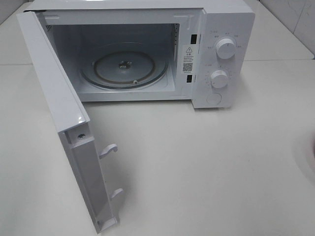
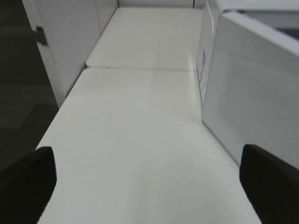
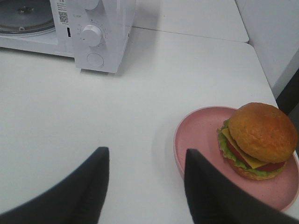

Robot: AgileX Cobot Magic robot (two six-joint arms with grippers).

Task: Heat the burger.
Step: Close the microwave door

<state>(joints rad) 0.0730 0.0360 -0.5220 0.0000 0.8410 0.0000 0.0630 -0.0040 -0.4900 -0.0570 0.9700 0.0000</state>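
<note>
In the right wrist view the burger (image 3: 261, 133), with an orange-brown bun, lettuce, cheese and tomato, sits on a pink plate (image 3: 196, 135) on the white table. My right gripper (image 3: 147, 186) is open; only bare table shows between its dark fingers, and one finger stands close beside the plate's rim. My left gripper (image 2: 149, 182) is wide open over bare table, with the microwave's open door (image 2: 252, 93) next to it. Neither gripper nor the burger shows in the exterior high view.
The white microwave (image 1: 221, 19) stands at the back of the table, its door (image 1: 54, 98) swung fully open toward the front left. A glass turntable (image 1: 123, 66) lies inside the cavity. Two knobs (image 1: 225, 47) are on its right panel.
</note>
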